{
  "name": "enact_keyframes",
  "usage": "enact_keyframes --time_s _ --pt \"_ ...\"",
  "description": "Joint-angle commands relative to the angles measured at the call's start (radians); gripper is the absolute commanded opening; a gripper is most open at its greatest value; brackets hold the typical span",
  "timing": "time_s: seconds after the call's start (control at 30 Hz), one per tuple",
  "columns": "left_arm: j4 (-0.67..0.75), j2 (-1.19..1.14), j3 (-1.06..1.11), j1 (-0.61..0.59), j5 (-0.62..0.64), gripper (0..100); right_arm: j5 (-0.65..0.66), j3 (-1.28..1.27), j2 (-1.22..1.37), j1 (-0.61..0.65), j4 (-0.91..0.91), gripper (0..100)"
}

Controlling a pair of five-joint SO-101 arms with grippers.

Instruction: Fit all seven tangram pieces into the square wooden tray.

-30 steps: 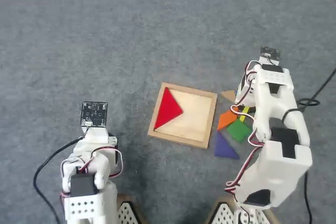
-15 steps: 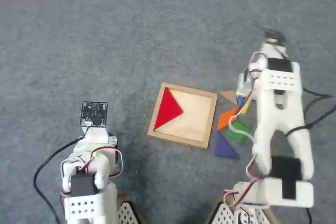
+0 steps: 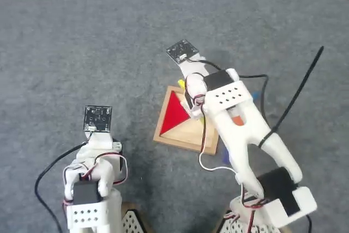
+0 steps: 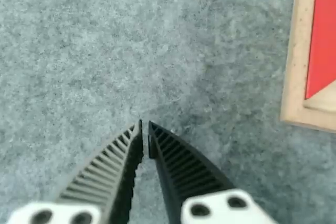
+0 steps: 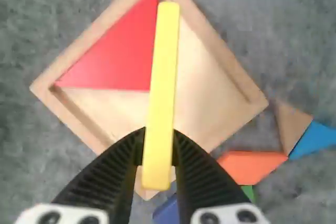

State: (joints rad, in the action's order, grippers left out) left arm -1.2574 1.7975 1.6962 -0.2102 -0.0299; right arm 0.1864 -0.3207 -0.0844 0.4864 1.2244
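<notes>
Over the last second the right arm has swung away from the loose pieces beside the tray and now reaches across the square wooden tray (image 5: 210, 95); the left arm has kept where it was. The right claw (image 5: 157, 132) is clenched on a yellow piece (image 5: 163, 66), gripping it near one end so that it stands on edge. The piece's length runs out from the jaws over the tray, along one short side of the red triangle (image 5: 121, 51) that already lies flat inside. Whether the yellow piece touches the tray floor cannot be told, nor its outline from this edge-on grip. The step in hand looks to be placing the second piece of seven. The next move likely calls for lowering it and tipping it flat against the red triangle's side before the jaws let go, since a release on edge could leave it leaning on the rim. An orange piece (image 5: 249, 163), a tan piece (image 5: 290, 124) and a blue piece (image 5: 315, 137) wait on the grey worktop (image 3: 82, 42) just beside the tray. The left claw (image 4: 145, 125) is closed on nothing, low over the worktop near the tray's rim.
</notes>
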Motion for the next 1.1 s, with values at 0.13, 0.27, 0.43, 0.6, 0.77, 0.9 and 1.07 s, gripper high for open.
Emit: enact_keyframes --time_s 0.13,0.27,0.43,0.6,0.77,0.9,1.07 --pt "-0.003 0.018 -0.013 -0.002 0.017 2 0.258 0.017 0.042 0.005 -0.024 0.6" --pt "-0.003 0.018 -0.013 -0.002 0.017 2 0.479 0.051 0.147 0.004 -0.024 0.6" --pt "-0.003 0.018 -0.013 -0.002 0.017 2 0.565 0.166 0.246 -0.01 -0.022 0.6" --pt "-0.003 0.018 -0.013 -0.002 0.017 2 0.566 0.272 0.331 -0.074 -0.018 0.6" --pt "-0.003 0.018 -0.013 -0.002 0.017 2 0.598 0.302 0.397 -0.117 -0.015 0.6" --pt "-0.003 0.018 -0.013 -0.002 0.017 2 0.6 0.304 0.415 -0.125 -0.019 0.6" --pt "-0.003 0.018 -0.013 -0.002 0.017 2 0.6 0.304 0.412 -0.124 -0.013 9.4"
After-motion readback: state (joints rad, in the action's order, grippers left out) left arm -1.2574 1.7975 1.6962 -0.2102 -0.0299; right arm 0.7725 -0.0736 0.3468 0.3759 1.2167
